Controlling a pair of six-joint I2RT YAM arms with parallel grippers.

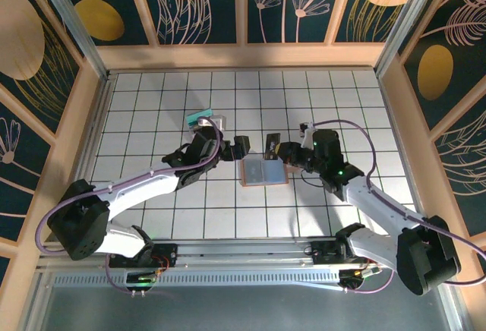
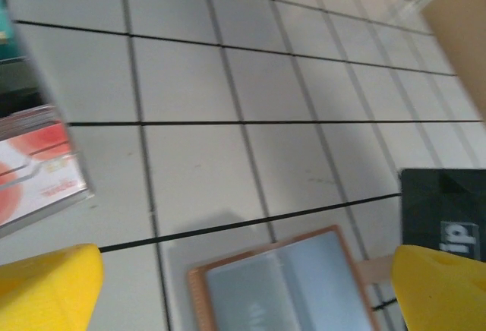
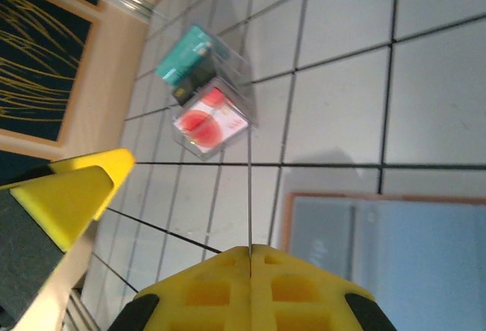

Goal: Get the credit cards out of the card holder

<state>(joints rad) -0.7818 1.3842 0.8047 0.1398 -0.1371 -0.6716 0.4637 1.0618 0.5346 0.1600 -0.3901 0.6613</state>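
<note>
The card holder [image 1: 263,171] lies open on the white tiled table, with a salmon-tan rim and a blue-grey inside. It appears again at the bottom of the left wrist view [image 2: 282,285] and at the right of the right wrist view [image 3: 395,244]. My left gripper [image 1: 241,147] hovers just left of and above it, open, its yellow fingertips [image 2: 47,285] spread wide with nothing between them. My right gripper [image 3: 250,252] is shut on a dark credit card [image 1: 271,145], held upright above the holder's far edge. In the right wrist view the card is a thin edge-on line; its dark face [image 2: 444,209] is in the left wrist view.
A clear plastic box [image 1: 205,121] with a red-and-white card and a teal card stands on the table behind the left gripper, also seen in the wrist views [image 3: 205,111] [image 2: 36,168]. Wooden walls [image 1: 243,56] enclose the table on three sides.
</note>
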